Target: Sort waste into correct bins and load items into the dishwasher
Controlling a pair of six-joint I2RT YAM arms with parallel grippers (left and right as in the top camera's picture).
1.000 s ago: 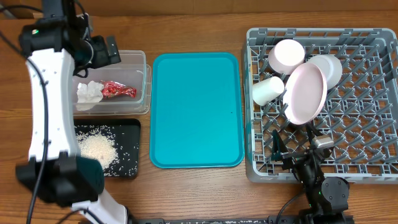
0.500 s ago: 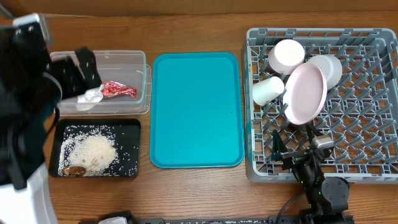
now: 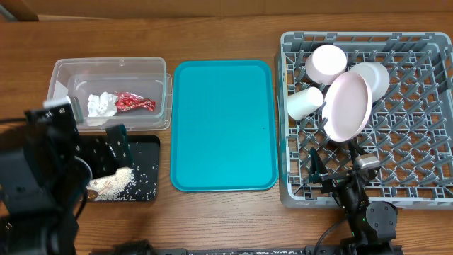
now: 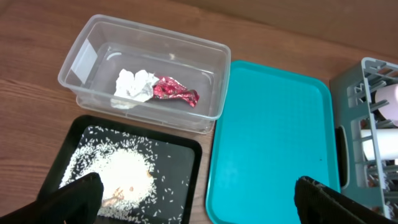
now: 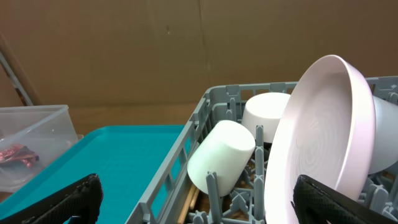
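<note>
Overhead, the left gripper (image 4: 200, 202) hangs with its two dark fingers spread wide and nothing between them. Directly beneath it lies one shallow black tray (image 4: 184, 155), a matte rectangle, holding one loose heap of white rice (image 4: 124, 171) with stray grains scattered around it and a small brown bit (image 3: 92, 191) at the heap's edge. Just beyond the fingers sits one clear plastic bin (image 4: 155, 38), thin-walled with rounded corners. It contains two pieces of waste side by side and touching: one crumpled white paper (image 4: 132, 86) and one crinkled, shiny red wrapper (image 4: 176, 92). Ahead and to the right of this hand is one teal tray (image 4: 273, 137), smooth plastic with a raised rim and rounded corners. The right gripper (image 5: 199, 202) is likewise spread wide and holds nothing. It sits low at the near edge of one grey plastic rack (image 3: 410, 142), an open grid studded with upright pegs. Just ahead of its fingers, four dishes crowd together in the rack: one pale pink round plate (image 5: 311, 149) standing on edge, one white cup (image 5: 221, 155) lying tilted just to its left, and two white bowls, one (image 3: 325, 62) behind the cup and one (image 3: 375, 74) behind the plate.
</note>
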